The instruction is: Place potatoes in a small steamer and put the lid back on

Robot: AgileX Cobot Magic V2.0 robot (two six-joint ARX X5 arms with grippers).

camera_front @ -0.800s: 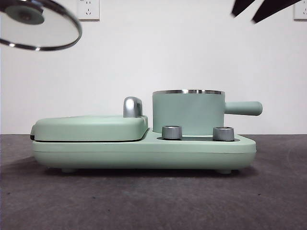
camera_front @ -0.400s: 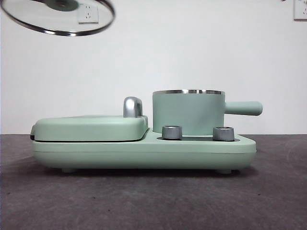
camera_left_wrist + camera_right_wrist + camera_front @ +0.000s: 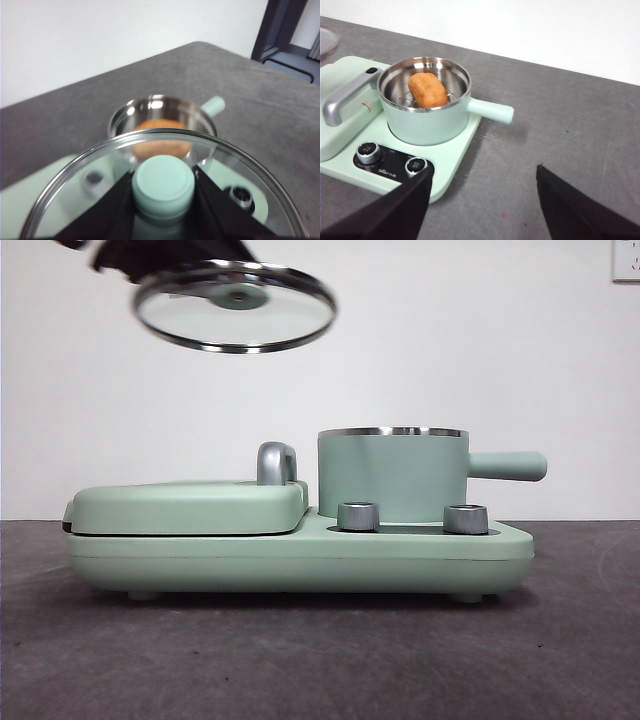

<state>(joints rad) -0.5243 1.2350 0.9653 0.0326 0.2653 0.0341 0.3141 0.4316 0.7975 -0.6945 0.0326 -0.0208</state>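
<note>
The mint green small steamer [image 3: 392,476] stands on the right of the cooker base with its handle pointing right. An orange-brown potato [image 3: 427,90] lies inside it on a steel rack, also seen as the potato [image 3: 161,142] through the glass. My left gripper [image 3: 163,186] is shut on the lid's green knob. The glass lid [image 3: 235,307] hangs tilted in the air, above and left of the steamer, over the griddle side. My right gripper [image 3: 482,187] is open and empty, held off to the steamer's handle side.
A flat green griddle cover [image 3: 190,506] with a steel handle [image 3: 277,463] fills the base's left half. Two metal dials [image 3: 359,516] sit on the base front below the steamer. Dark grey table [image 3: 320,660] surrounds the cooker.
The lid has travelled right and lower, from the top left corner toward the steamer. The right arm's black tips have left the front view's top right corner.
</note>
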